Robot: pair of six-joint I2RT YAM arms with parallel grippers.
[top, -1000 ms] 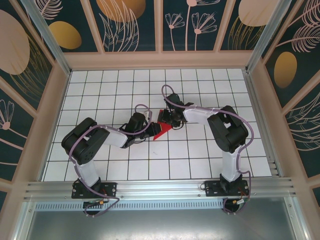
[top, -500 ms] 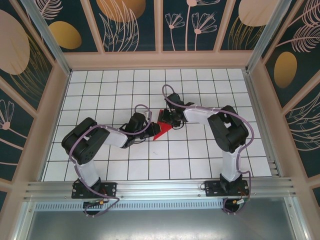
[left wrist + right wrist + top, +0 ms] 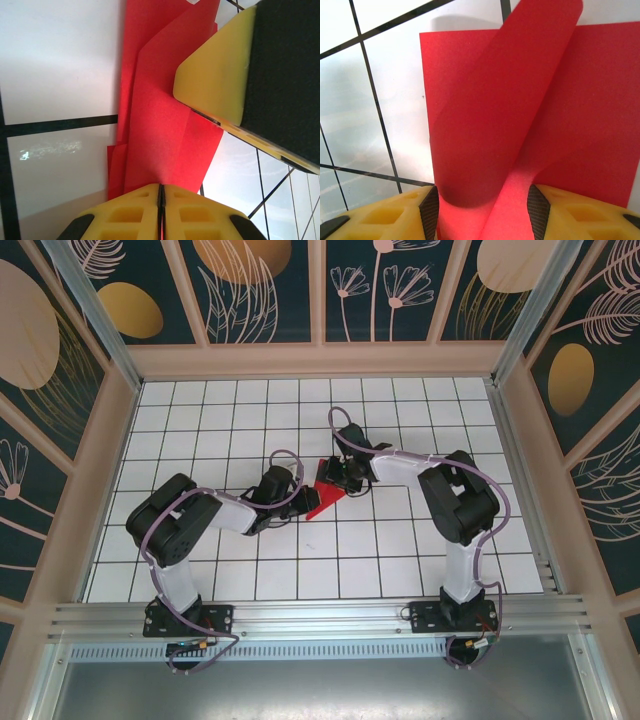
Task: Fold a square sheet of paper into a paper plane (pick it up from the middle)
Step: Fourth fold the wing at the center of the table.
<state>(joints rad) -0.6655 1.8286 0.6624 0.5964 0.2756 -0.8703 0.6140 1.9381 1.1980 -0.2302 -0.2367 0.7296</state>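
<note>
White black-gridded table [image 3: 200, 435], creased red paper [image 3: 322, 503] lying near its middle

Centre of table [image 3: 200, 420] was crowded: left gripper [image 3: 300, 504] and right gripper [image 3: 334, 483] stood nose to nose over red paper [image 3: 320, 506], barely any gap between them. Left arm [image 3: 195, 520] barred near-left approach, right arm [image 3: 455, 502] near-right. Open tiles lay along far side, far left, far right, and near middle between bases. Wooden walls [image 3: 320, 361] closed three sides; metal rail [image 3: 320, 618] closed near edge.
</note>
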